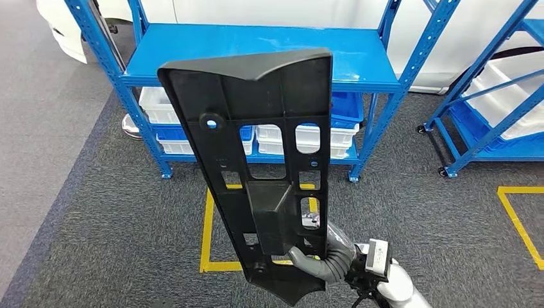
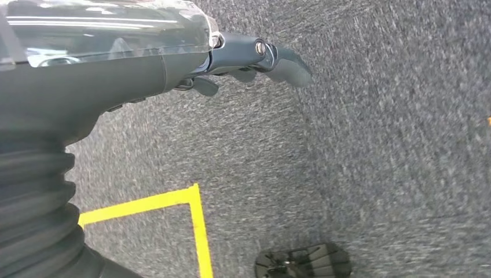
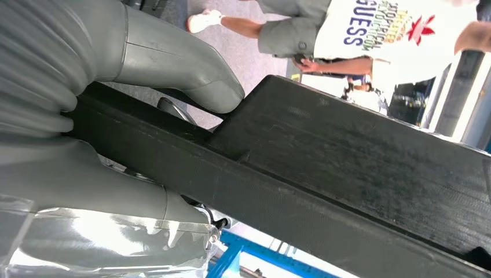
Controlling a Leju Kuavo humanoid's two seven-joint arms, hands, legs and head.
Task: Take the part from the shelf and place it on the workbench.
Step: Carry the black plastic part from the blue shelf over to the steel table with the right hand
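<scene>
- The right hand (image 1: 330,256) has the part (image 1: 260,167) by its lower end: grey fingers wrap the edge, and in the right wrist view the thick thumb (image 3: 185,69) lies across one face of the black panel while the rest of the hand closes under it. That is a firm hold, as far as I can judge.
- The part rises from that hand, long and flat, tilted a little, with its broad end highest and well above the fingers. It is a black moulded panel with square cut-outs and one round hole.
- The blue shelf (image 1: 256,48) stands beyond the part, apart from it; nothing of the panel rests on it. So the taking looks done.
- What is left, I reckon, is the carry and the setting down. I see no workbench from here, so the robot likely has to turn or walk first.
- The left hand (image 2: 255,58) hangs over the grey carpet (image 2: 376,145), fingers loosely apart and holding nothing. Yellow floor tape (image 2: 197,231) lies below it.
- White bins (image 1: 308,138) sit on the lower shelf level, past the held part.
- Writing: a person (image 3: 370,29) stands beyond the right hand in a white T-shirt; I can read "GUESS" on it. A smaller line beside it is too blurred for me.
</scene>
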